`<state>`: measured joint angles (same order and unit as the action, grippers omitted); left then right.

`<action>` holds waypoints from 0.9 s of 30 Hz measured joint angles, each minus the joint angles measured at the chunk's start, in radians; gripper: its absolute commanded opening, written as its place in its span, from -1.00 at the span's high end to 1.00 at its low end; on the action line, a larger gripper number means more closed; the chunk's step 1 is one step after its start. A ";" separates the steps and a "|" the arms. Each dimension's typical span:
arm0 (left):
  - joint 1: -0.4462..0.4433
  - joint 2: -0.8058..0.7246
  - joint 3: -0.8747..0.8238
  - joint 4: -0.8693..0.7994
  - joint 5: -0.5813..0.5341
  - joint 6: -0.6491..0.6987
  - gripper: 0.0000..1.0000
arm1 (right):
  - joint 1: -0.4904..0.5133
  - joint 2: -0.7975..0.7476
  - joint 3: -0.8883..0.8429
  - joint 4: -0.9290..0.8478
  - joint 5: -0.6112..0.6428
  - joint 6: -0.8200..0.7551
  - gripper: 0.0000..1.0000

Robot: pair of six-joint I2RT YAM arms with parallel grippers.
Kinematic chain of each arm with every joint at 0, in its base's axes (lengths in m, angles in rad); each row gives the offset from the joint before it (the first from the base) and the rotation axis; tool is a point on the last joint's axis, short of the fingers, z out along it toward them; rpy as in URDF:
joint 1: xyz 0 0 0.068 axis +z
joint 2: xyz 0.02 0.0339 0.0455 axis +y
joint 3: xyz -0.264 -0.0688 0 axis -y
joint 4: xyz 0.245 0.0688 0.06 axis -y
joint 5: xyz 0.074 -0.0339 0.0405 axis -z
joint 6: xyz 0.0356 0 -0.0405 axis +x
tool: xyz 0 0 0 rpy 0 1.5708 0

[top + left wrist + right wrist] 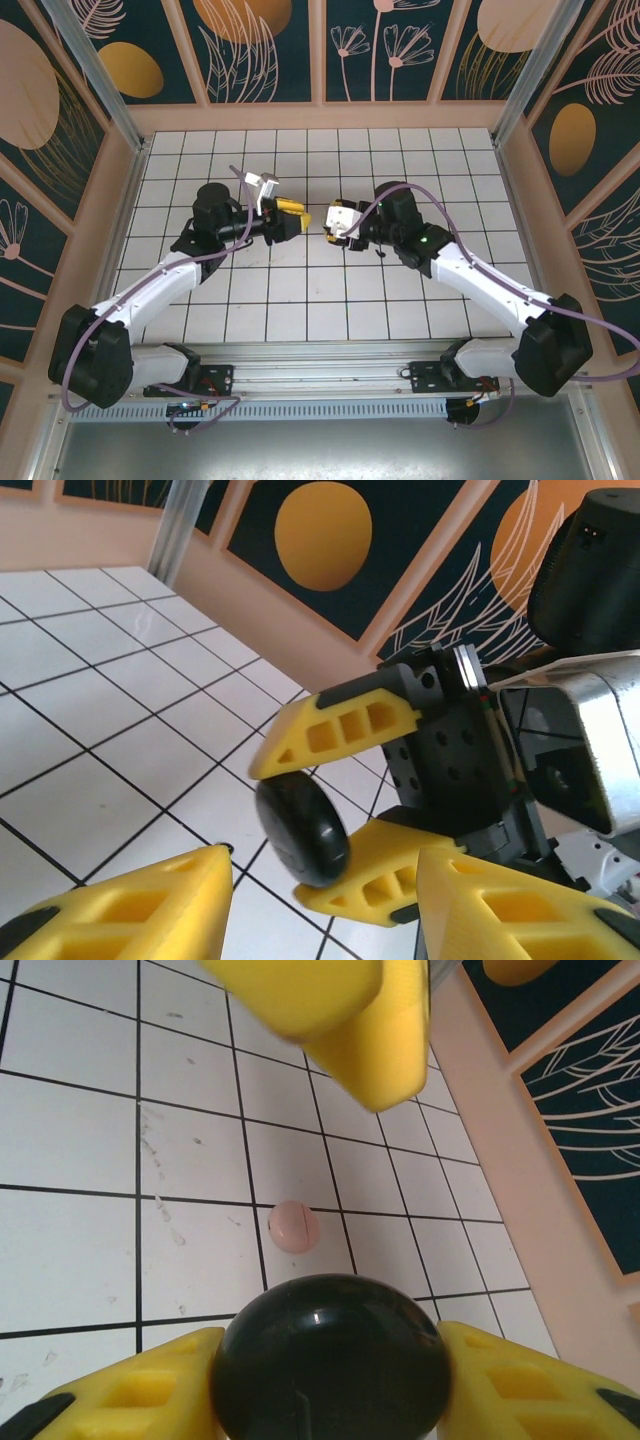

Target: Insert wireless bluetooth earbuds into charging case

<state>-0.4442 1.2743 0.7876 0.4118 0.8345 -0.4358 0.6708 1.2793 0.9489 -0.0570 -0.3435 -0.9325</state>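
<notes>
Right gripper (333, 222) clamps the black case (330, 1360) above the tabletop's (200, 160) middle. Left gripper (298, 217) faces it, jaws parted and empty.

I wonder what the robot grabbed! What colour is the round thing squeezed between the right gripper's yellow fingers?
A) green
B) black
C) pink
B: the round thing clamped in the right gripper is shiny black in both wrist views.
</notes>
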 measured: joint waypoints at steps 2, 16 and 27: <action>-0.002 0.013 0.005 -0.001 0.004 -0.023 -0.01 | 0.006 0.018 0.011 0.000 0.009 0.004 0.24; -0.019 0.115 0.101 -0.089 0.007 -0.087 0.12 | 0.038 0.053 0.041 0.024 0.014 0.026 0.23; -0.024 0.134 0.114 -0.159 0.008 -0.080 0.20 | 0.045 0.063 0.046 0.061 0.039 0.027 0.22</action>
<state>-0.4679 1.4082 0.9016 0.2531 0.8421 -0.5159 0.7155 1.3426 0.9951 0.0036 -0.3046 -0.9058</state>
